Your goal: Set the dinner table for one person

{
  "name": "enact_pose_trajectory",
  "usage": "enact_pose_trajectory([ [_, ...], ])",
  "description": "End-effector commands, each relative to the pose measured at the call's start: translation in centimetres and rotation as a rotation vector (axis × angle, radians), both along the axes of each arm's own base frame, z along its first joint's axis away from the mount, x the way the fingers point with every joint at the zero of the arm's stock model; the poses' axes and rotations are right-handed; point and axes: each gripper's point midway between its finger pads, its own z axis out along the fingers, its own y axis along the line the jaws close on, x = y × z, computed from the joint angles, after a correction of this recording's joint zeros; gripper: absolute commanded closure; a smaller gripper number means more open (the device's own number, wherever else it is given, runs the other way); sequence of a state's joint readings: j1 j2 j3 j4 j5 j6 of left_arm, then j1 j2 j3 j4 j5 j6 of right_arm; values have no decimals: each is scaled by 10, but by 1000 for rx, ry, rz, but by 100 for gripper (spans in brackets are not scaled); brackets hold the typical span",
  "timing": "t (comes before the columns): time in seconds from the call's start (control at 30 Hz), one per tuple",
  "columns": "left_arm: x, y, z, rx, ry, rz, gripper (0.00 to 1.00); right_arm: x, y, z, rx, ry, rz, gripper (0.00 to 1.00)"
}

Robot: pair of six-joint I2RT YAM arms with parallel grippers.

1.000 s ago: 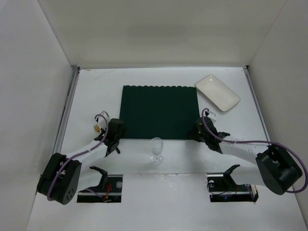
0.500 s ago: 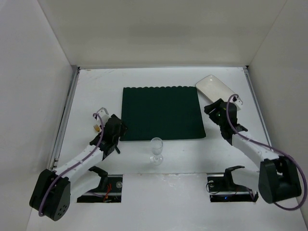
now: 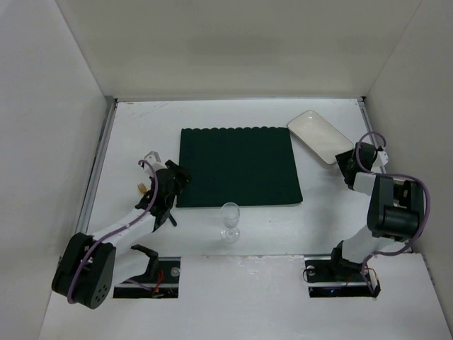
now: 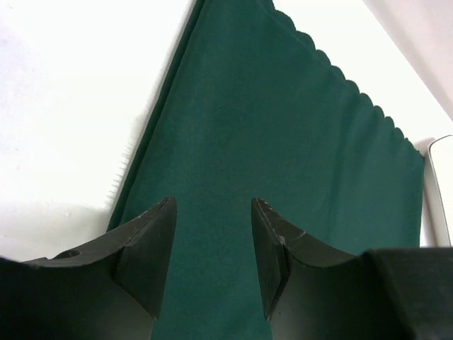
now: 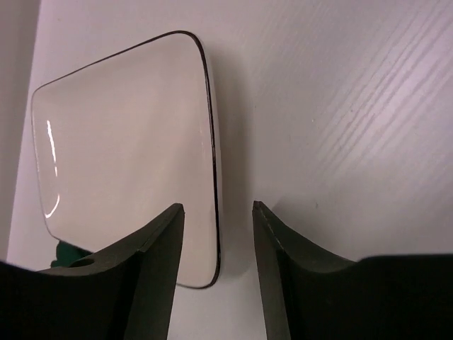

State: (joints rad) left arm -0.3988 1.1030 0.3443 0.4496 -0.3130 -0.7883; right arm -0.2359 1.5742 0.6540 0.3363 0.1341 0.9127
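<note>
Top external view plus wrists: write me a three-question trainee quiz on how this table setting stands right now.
1. True or false: the wine glass stands on the placemat.
2. Which arm's gripper is at the white plate: A left, B right, C neither?
3. Fill in: the left gripper's jaws are ___, with only placemat below them.
Key: 1 false, its foot is on the bare dinner table; 2 B, the right gripper; 3 open.

I count one counter carrying several things, among them one placemat in its middle, one plate at its far right corner, one glass by its near edge. I also count two arms, so two grippers: left gripper, right gripper.
</note>
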Motion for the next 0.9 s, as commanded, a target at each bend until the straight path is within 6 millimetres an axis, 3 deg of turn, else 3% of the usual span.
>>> enact_pose_trajectory([
  [0.0,6,-4,12,-27,-78,-29,56,34,-1,17,16,-89,43,50],
  [0.13,5,-12,6,-50,-68,-56,55,47,0,7,49,-94,62,49],
  [0.33,6,-14,1,-72,-56,-63,55,50,-1,-9,97,-48,34,59],
  [0.47,7,-4,2,-73,-62,-36,55,52,3,-25,128,-7,46,75],
  [0.57,7,5,1,-81,-62,-11,55,54,7,-26,150,-15,63,92],
  [0.63,8,8,1,-79,-63,1,55,53,8,-16,153,-51,55,96],
  [0.7,9,7,-1,-78,-59,-2,55,57,8,8,148,-135,60,97],
  [0.87,12,4,-5,-75,-51,-7,56,61,13,99,167,-409,110,97],
])
